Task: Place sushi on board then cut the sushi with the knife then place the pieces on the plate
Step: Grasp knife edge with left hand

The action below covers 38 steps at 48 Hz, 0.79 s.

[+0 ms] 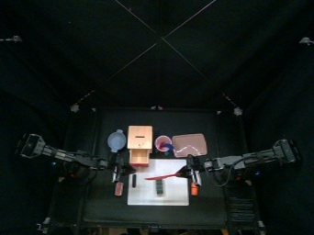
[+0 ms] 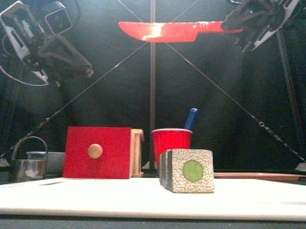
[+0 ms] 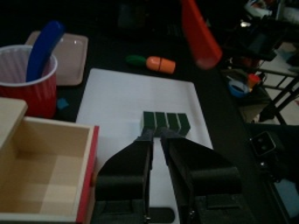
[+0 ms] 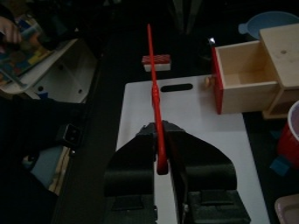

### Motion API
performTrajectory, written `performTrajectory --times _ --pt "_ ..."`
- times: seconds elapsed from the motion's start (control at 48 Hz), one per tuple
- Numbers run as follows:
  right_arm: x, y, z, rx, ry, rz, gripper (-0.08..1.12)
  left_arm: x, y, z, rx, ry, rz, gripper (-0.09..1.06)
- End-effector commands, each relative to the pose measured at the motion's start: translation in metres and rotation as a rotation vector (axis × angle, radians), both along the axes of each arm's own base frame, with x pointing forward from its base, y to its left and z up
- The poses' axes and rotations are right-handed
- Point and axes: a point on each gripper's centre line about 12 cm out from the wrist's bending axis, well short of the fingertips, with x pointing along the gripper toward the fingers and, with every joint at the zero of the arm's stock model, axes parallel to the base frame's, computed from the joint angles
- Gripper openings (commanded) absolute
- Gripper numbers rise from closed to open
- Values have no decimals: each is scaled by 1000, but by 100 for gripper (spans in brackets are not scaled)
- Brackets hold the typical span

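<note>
The sushi (image 2: 188, 170) stands on the board (image 1: 147, 195), in front of the cup (image 2: 171, 141). The right claw (image 4: 160, 162) is clamped on the red knife (image 2: 167, 31), held high above the board. The left claw (image 3: 160, 149) hovers by the board's left edge near the sushi, jaws part open and empty.

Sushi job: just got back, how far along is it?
Done: the sushi sits whole on the board. In hand: the right gripper holds the red knife high over it. Still to do: cutting, then moving pieces to the empty plate.
</note>
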Motion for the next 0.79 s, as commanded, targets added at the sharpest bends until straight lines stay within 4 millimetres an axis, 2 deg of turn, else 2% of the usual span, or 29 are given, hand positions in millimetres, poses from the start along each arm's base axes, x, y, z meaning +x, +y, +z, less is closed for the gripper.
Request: performTrajectory --times 0.021,0.312,0.417,0.604,0.792 --pt "-3 -1 12 1 -60 -1 39 11 -3 -7 15 38 -10 56" --pt "-4 -2 9 -15 -82 -5 39 45 1 -54 89 202 -16 56" --pt "-4 -2 7 -18 -84 -4 39 55 12 -60 115 226 -4 56" --pt "-5 -3 4 -21 -89 -8 39 60 33 -71 150 321 20 56" --pt "-5 -4 1 -21 -101 -13 39 63 53 -68 225 369 14 57"
